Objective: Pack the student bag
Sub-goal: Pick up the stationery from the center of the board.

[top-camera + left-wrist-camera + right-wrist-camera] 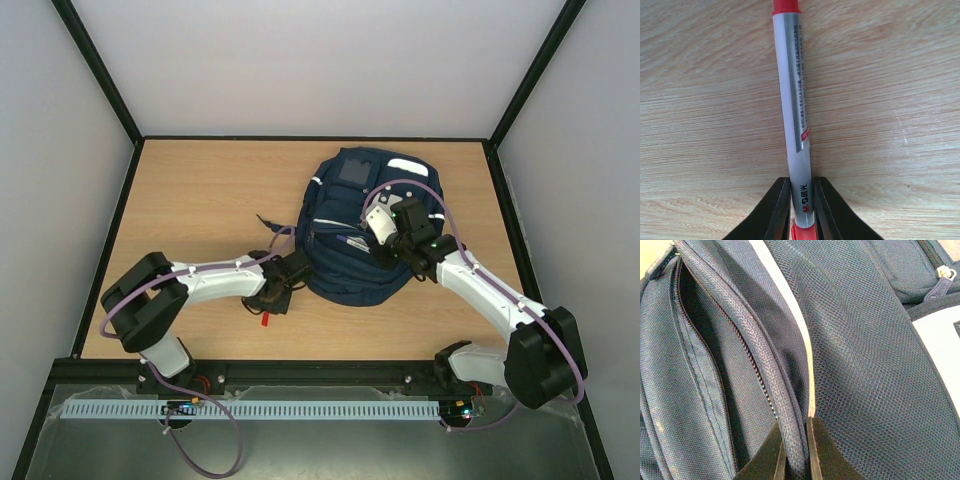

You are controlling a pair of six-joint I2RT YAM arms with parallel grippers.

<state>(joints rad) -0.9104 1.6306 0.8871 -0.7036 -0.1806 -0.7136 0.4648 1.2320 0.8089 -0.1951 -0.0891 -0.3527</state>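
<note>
At the near edge of the wooden table (200,190) sit the two arm bases, and each arm reaches inward from there. Nearest is the left gripper (802,181), low over the bare wood just off the near-left corner of the bag. Its black fingers (776,212) are clamped on a marker pen (792,100), one against each side of the barrel close to the pen's red tail end. The barrel is white and grey with fine print along it. It runs straight away from the jaws to a red cap at the top of the left wrist view. Whether the pen lies on the table or is raised off it cannot be told. Farther in, right of centre, the student bag (335,268) lies flat on the table with its front facing up, reaching toward the far edge. It is navy, with white strips and a pale patch near its far end, and a dark strap (270,226) trails from its left side. The right gripper (794,424) is down on top of the bag, pinched tight on the corded zip edge of an unzipped compartment (695,315). This compartment gapes open to the left of the fingers, beside a white strip (790,305). A zip pull (940,285) lies farther off, at the upper right of that view.
</note>
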